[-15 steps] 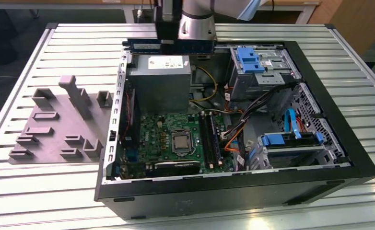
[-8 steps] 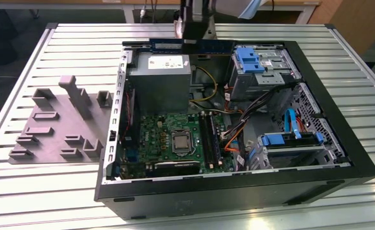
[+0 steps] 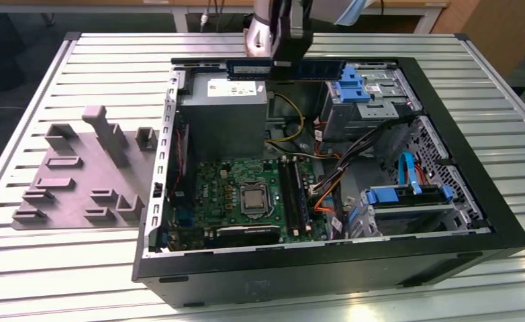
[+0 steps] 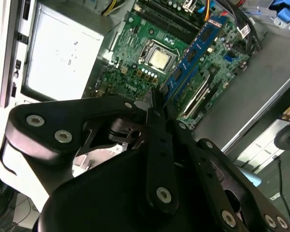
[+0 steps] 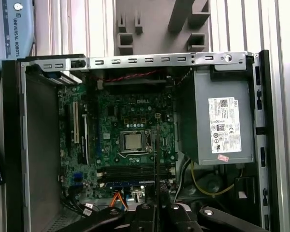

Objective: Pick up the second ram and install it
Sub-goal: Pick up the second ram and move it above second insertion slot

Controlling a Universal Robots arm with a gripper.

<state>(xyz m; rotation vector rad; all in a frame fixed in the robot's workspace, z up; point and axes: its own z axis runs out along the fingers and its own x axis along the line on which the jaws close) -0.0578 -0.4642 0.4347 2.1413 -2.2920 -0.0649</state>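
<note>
Above the inside of the open computer case (image 3: 334, 268), the second ram (image 3: 321, 69) is being held level by the gripper (image 3: 283, 62), well clear of the motherboard (image 3: 217, 184). The stick is being gripped near its middle, with the fingers clamped on both faces. Its ends are pointing toward the exterior view's left and right.

The power supply (image 3: 222, 114) is sitting lower and farther back than the stick. The blue drive brackets (image 3: 350, 84) are sitting just beside the stick's end on the exterior view's right.

In the second wrist view, the gripper (image 4: 155, 104) is being shown pinched on the ram (image 4: 195, 50), whose blue labelled face is running out from the fingertips over the green board (image 4: 135, 46) and past the CPU (image 4: 159, 58).

In the first wrist view, the ram (image 5: 156, 159) is being seen edge-on as a thin dark line rising from the gripper (image 5: 157, 208). It is crossing the dark memory slots (image 5: 130, 171), beside the CPU (image 5: 134, 141).

A grey fixture block (image 3: 83, 168) is resting on the slatted table (image 3: 66, 261), on the exterior view's left of the case.
</note>
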